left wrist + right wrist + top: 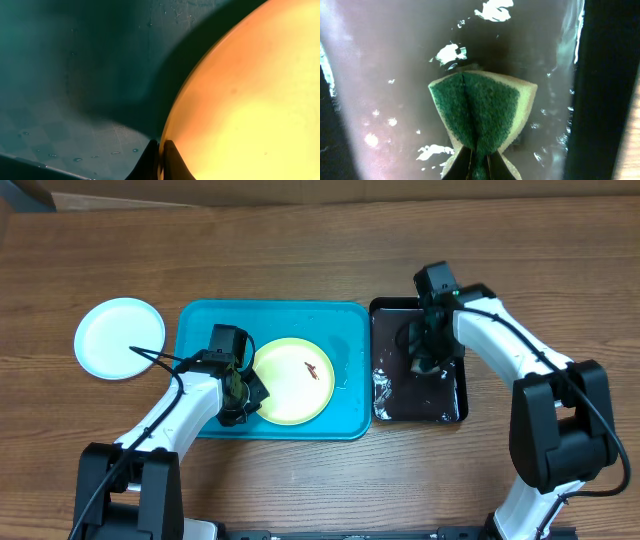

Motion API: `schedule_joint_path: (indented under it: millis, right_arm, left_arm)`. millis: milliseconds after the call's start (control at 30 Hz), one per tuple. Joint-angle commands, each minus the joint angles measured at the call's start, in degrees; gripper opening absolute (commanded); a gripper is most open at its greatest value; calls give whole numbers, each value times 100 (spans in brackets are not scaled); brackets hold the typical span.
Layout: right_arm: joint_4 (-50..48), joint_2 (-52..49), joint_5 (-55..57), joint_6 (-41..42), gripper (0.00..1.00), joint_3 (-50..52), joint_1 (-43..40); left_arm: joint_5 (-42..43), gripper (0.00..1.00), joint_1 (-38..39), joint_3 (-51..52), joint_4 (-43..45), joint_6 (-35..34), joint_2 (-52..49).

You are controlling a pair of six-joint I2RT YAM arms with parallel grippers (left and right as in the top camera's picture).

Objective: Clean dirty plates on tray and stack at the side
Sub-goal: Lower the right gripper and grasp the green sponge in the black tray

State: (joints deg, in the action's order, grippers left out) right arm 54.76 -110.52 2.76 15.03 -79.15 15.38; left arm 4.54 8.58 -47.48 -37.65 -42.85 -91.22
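Note:
A pale yellow plate [292, 380] with a small brown smear lies in the teal tray [200, 325]. My left gripper [240, 392] is shut on the yellow plate's left rim; the left wrist view shows both fingers [160, 159] pinching the rim of the plate [250, 110] over the tray floor [75, 75]. A white plate [119, 338] lies on the table left of the tray. The light blue plate is not in view. My right gripper [424, 352] is over the black tray [385, 320], shut on a green-and-yellow sponge [480, 107], with its fingers [479, 165] squeezing it.
The black tray [380, 60] is wet, with puddles on its floor, and stands just right of the teal tray. Its dark rim [607, 90] runs along the right of the right wrist view. Wooden table surrounds both trays.

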Motion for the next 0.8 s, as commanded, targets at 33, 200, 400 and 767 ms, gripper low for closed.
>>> schedule_joint_path:
  millis: [33,200,400,767]
  right_arm:
    - [431,234,-74,-420,4,-651,11]
    - [673,232,-111,-929,4,-708,11]
    - [452,232,-111,-931,4,-708,11]
    - [514,232,-111,-935,4,-726,11]
  left_arm:
    - [0,4,-35,-79,11,68,-35]
    - [-4,13,-39,-116,66,107,-35]
    - [-70,4,-42,-223,85,221,-35]
    - [-48,4,-42,-223,50,367,-35]
